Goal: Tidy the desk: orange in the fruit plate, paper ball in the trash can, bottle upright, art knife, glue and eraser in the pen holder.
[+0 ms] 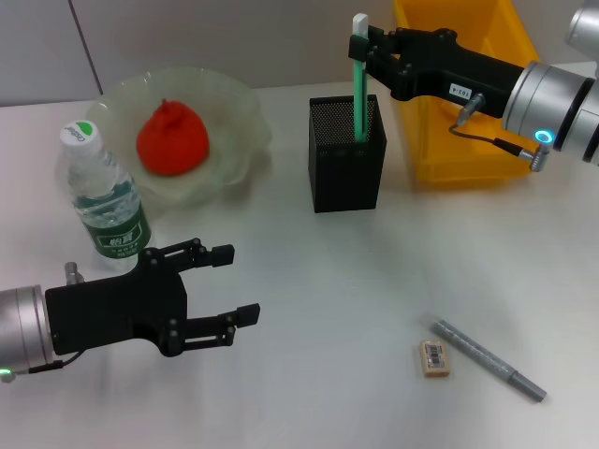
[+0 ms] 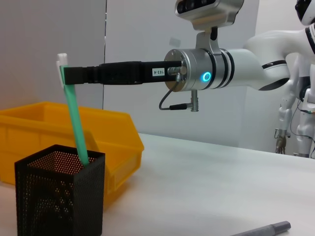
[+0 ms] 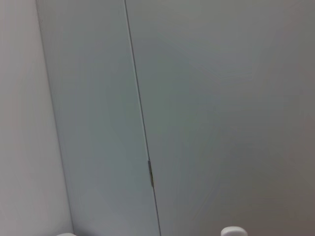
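My right gripper [image 1: 361,44] is shut on the top of the glue [image 1: 358,94], a slim green stick with a white end. It stands upright with its lower end inside the black mesh pen holder [image 1: 346,168]. The left wrist view shows the same grip [image 2: 64,76] on the glue [image 2: 76,123] over the pen holder [image 2: 59,196]. The orange [image 1: 172,138] lies in the pale-green fruit plate [image 1: 239,108]. The bottle [image 1: 105,201] stands upright beside it. My left gripper [image 1: 241,282] is open and empty, just right of the bottle. The eraser [image 1: 435,357] and the grey art knife [image 1: 487,359] lie on the table. The paper ball is out of view.
The yellow trash can [image 1: 468,140] stands just behind and right of the pen holder, under my right arm. The right wrist view shows only a grey wall panel. The white table runs between the pen holder and the eraser.
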`<act>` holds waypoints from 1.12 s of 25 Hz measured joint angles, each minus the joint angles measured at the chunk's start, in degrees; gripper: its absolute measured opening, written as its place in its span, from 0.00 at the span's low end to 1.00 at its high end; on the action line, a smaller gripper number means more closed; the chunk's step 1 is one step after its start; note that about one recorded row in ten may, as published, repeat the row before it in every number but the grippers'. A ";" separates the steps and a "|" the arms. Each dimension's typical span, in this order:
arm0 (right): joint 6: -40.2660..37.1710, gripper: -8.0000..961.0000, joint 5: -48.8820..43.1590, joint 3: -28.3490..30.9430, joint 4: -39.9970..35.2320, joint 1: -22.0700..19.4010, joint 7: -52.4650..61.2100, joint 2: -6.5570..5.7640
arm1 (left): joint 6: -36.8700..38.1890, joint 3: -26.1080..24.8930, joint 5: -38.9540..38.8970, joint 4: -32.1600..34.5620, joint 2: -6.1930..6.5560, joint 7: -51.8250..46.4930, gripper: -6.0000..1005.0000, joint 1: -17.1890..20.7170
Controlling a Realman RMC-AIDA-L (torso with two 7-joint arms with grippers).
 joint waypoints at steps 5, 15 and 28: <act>0.11 0.27 0.01 0.00 -0.01 0.02 -0.69 -0.01 | 0.06 0.00 0.00 0.00 0.00 -0.01 0.80 0.00; 1.42 0.28 0.09 0.00 0.31 0.22 -1.32 -0.02 | 0.75 -0.70 0.00 -0.10 0.00 0.39 0.80 0.13; 2.27 0.53 0.04 0.00 0.32 -0.12 -0.97 -0.02 | 1.40 -1.24 0.00 0.00 0.00 0.52 0.80 0.25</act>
